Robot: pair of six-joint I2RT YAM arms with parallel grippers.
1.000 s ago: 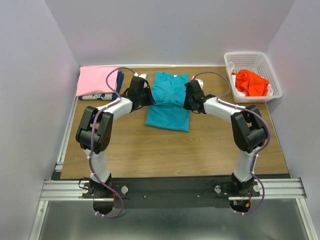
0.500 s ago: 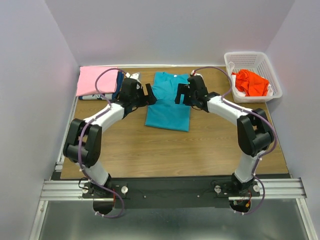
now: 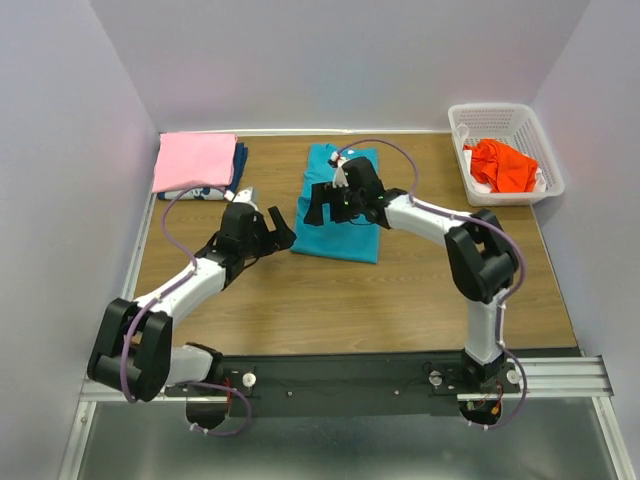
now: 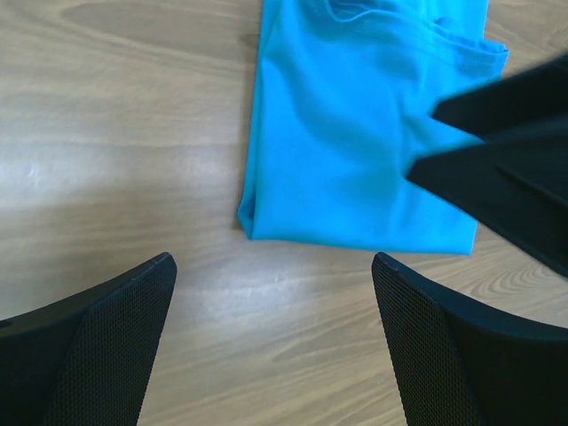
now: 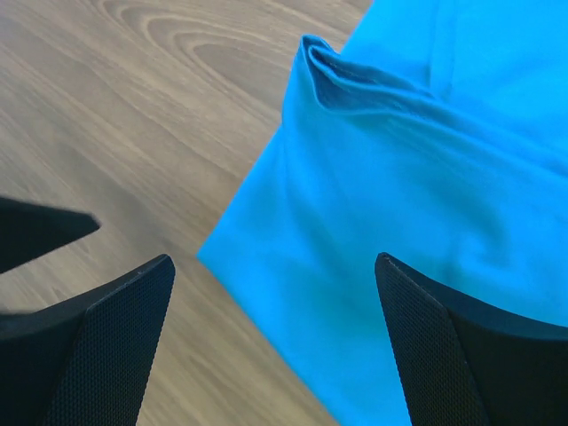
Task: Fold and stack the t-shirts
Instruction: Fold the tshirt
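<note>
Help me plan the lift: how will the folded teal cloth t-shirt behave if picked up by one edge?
Probably floppy: the folded teal cloth t-shirt shows soft creases and loose layered edges, so it may sag and unfold. Pushed, it likely bunches on the wooden table.

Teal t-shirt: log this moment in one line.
teal t-shirt: folded | left gripper: open, beside it | right gripper: open, over it

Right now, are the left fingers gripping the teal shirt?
No, the left fingers stand open over the table, short of the teal shirt.
</note>
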